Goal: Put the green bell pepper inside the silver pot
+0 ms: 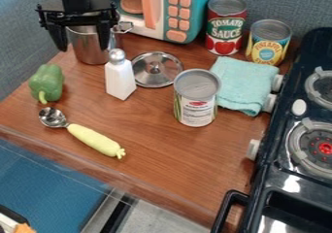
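At the upper left my gripper (83, 40) hangs over the silver pot, open, with one finger on the pot's left side and the other in front of its right part. The silver pot (88, 50) stands upright on the wooden counter, its rim partly hidden by the gripper. Below and to the left of the pot, the green bell pepper (47, 83) rests on the counter near the left edge, apart from the gripper.
A white shaker (119, 76) and a metal lid (157, 69) are right of the pot. Further right are a can (196, 99), a teal towel (245, 84), two more cans and the stove (305, 164). A spoon with a yellow handle (94, 140) lies in front; a toy microwave (170, 8) stands behind.
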